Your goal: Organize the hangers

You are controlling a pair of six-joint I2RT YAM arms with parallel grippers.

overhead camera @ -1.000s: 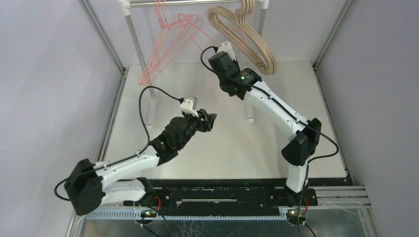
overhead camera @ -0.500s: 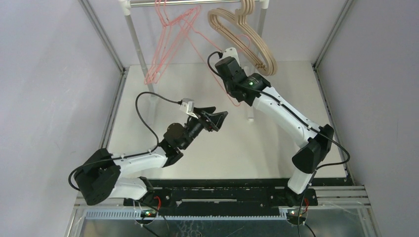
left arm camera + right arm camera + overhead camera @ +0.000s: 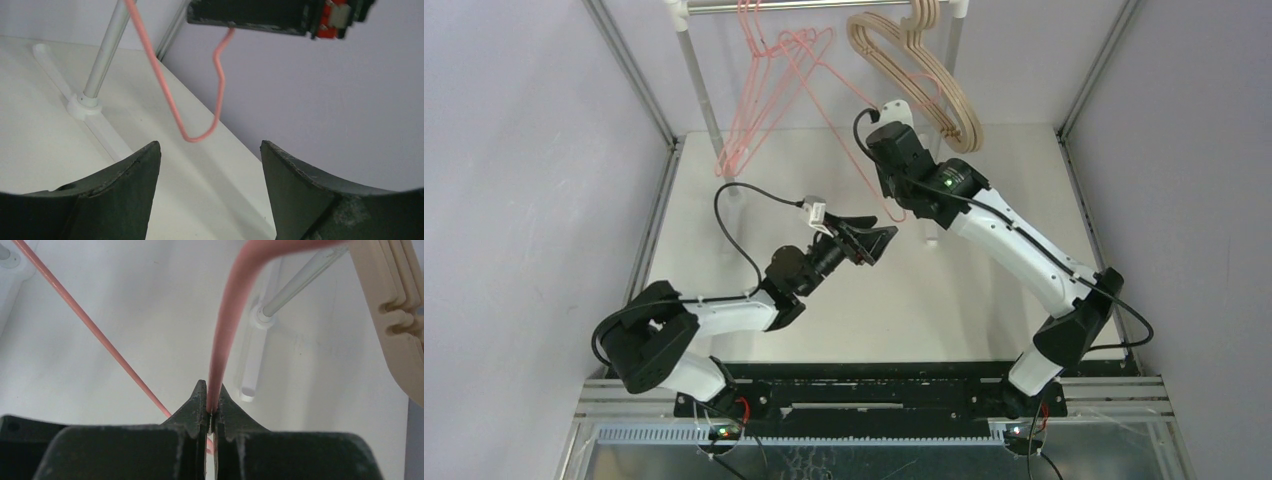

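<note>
Several pink-red wire hangers (image 3: 759,100) hang at the left of the rail and several beige wooden hangers (image 3: 934,90) at the right. My right gripper (image 3: 212,401) is shut on the wire of one pink hanger (image 3: 226,330). That hanger is off the rail, and its lower corner (image 3: 199,138) dangles under the right wrist. My left gripper (image 3: 882,226) stands open just short of that corner, nothing between its fingers (image 3: 125,185). The wooden hangers (image 3: 395,305) also show at the right edge of the right wrist view.
The silver rail (image 3: 804,6) with white joints runs across the back on two posts (image 3: 704,95). One post's white foot (image 3: 85,106) stands on the white table (image 3: 824,330), close to both grippers. Lavender walls close in left and right.
My left gripper opened wider and moved right toward the dangling hanger. The right arm shifted right and nearer with the pink hanger, pulling its lower corner down over the table.
</note>
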